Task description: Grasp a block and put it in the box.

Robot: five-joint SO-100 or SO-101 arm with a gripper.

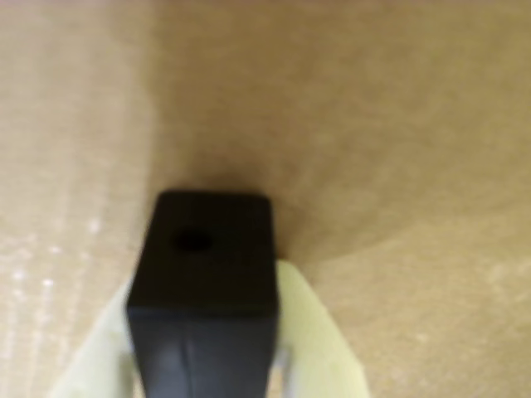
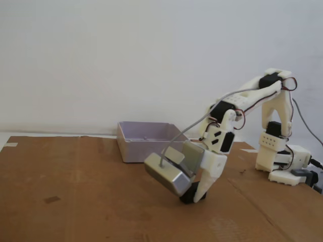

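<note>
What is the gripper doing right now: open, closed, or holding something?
Gripper: closed on a black block, held down at the cardboard surface, not yet at the box.

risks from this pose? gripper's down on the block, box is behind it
1. The block sits low between the fingers against the cardboard; how much pad holds it isn't visible, so it may slip on lift.
2. The gripper is pressed close to the cardboard; lifting at an angle could drag the block.
3. The box stands behind, its near wall facing the arm; a low carry could clip the rim.
</note>
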